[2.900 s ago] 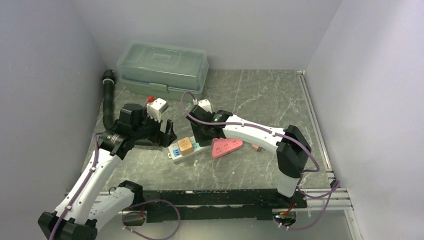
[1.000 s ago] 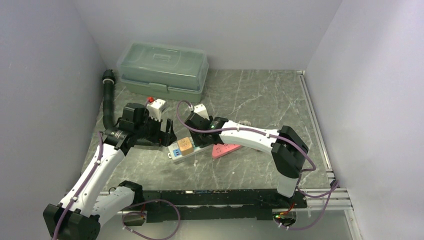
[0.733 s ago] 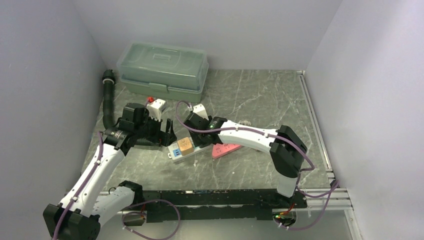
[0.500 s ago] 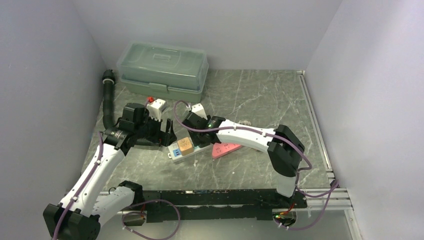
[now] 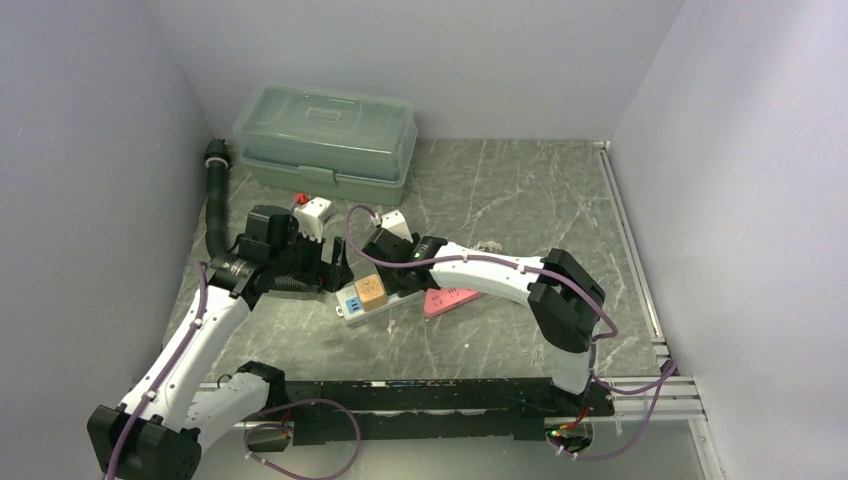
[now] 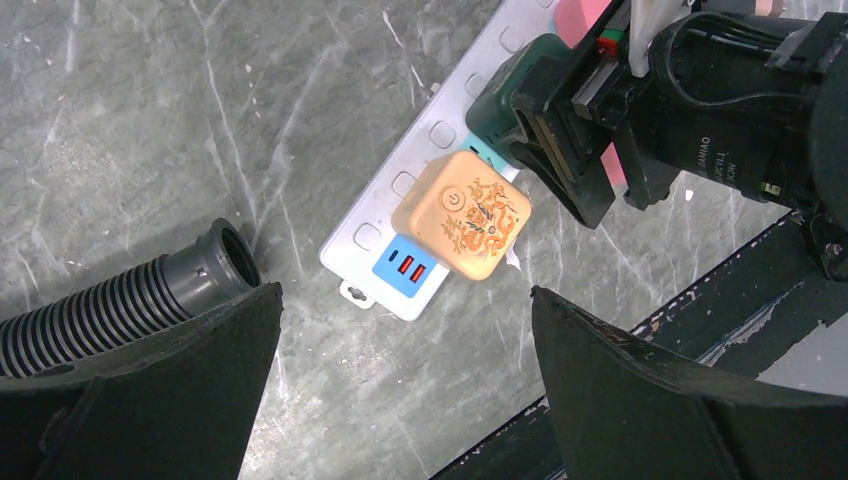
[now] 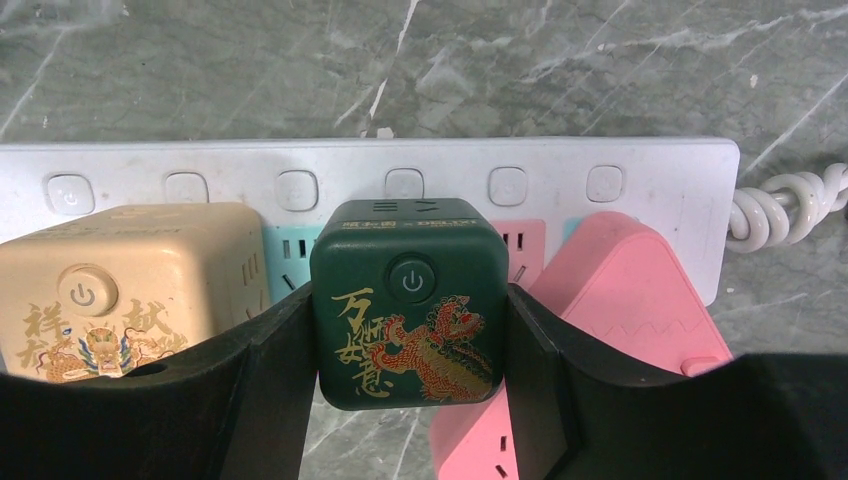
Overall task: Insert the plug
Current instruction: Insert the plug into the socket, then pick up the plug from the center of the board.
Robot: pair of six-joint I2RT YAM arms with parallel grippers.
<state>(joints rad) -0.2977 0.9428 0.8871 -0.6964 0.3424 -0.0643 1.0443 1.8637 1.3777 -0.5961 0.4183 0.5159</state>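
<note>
Right wrist view has the right gripper (image 7: 410, 300) clamped on the green plug (image 7: 405, 345), poised over the strip (image 7: 640, 185) just beside the orange cube (image 7: 130, 290); whether its pins are home I cannot tell, so pressing down and letting go likely remain. Left gripper (image 6: 405, 310) hangs spread wide

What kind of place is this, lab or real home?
Probably a lab test cell: plain walls box in the marble-look table, a mounting rail lines its near edge, and a power strip and lidded plastic box sit out like props.
</note>
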